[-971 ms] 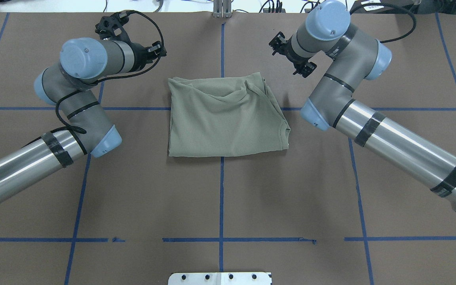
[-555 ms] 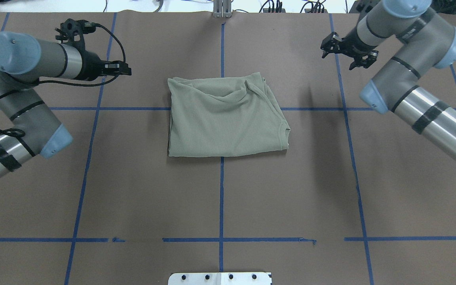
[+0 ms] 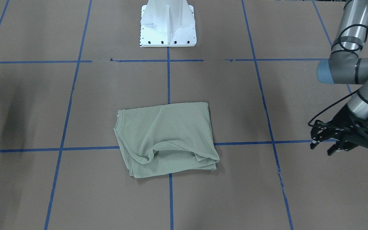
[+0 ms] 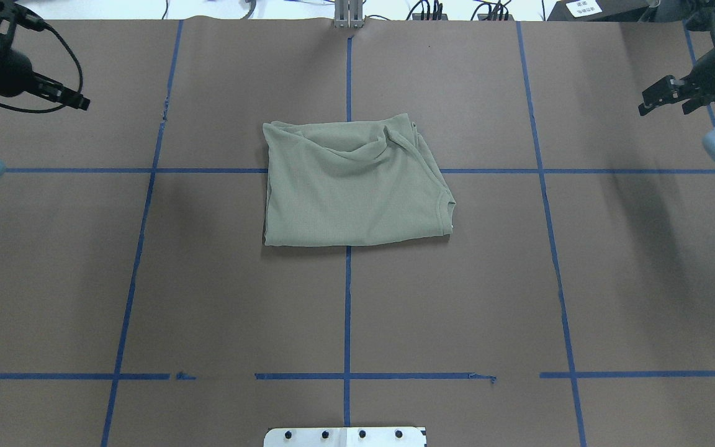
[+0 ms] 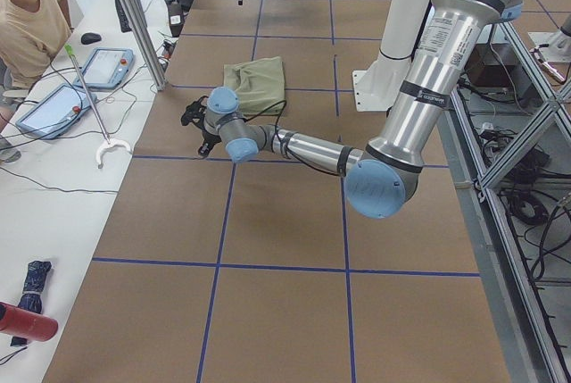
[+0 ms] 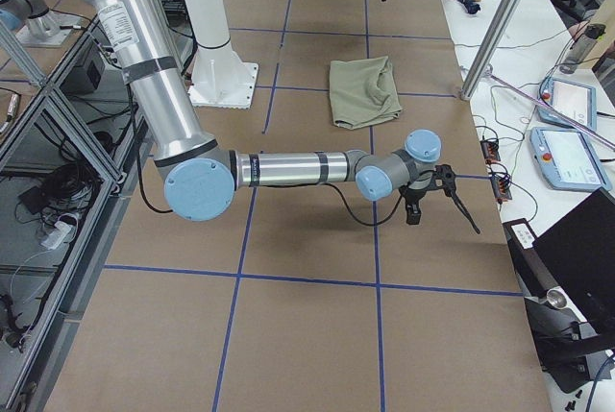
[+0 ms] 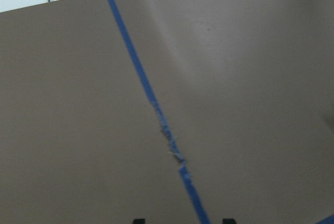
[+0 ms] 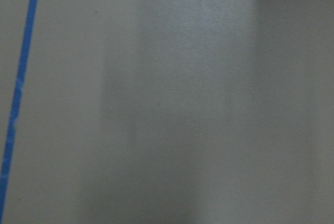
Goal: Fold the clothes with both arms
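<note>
Both arms have swung outward since a second ago, from close beside the shirt to the far corners of the worktop (image 4: 208,298), while the shirt itself lies as it did; the pale green shirt (image 4: 351,186) sits folded into a rough rectangle at the middle of the brown worktop, over the crossing of two blue tape lines (image 4: 347,310); its long axis runs side to side across the worktop, with the ribbed collar edge on the robot's right end and a straight folded edge on the left end; the edge farthest from the robot is rumpled into a loose ridge, the near edge lies flat; the left hand (image 3: 322,147) hovers above bare worktop well apart from the shirt, fingers about half open and holding nothing; the right hand (image 4: 665,107) hangs at the opposite far corner, also well apart from the shirt, its two fingers apart and empty; a white pedestal (image 3: 168,25) stands at the robot's side of the worktop.
</note>
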